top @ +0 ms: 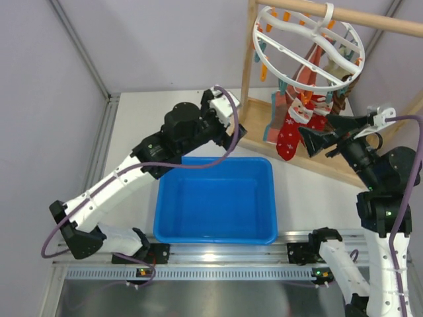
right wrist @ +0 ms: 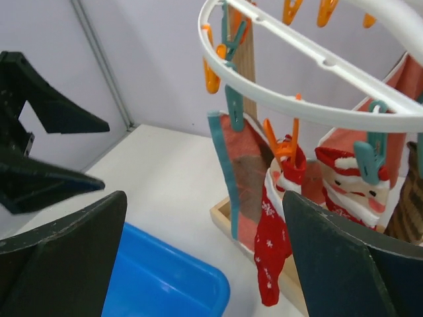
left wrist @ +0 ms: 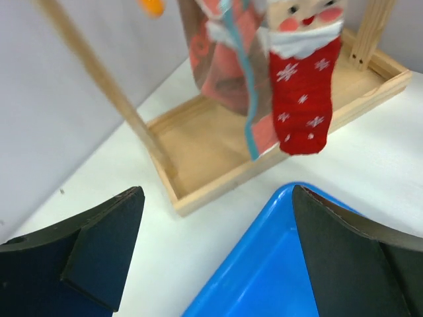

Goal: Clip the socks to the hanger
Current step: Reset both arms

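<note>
The left hand (left wrist: 217, 193) hangs spread wide and empty over the far corner of the blue tub (top: 215, 198) on the tabletop (top: 297, 191). Red Santa socks (top: 291, 135) hang clipped to the white hanger (right wrist: 310, 109) on the wooden stand (top: 248, 66). Just right of them, the right hand (top: 324, 134) is fully released, gripping nothing and clear of the socks.

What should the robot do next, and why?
Probably draw the right gripper back from the hanger. Both it and the left gripper are open and empty, the red socks hang clipped, and the blue bin looks empty, so nothing seems left to clip.
</note>
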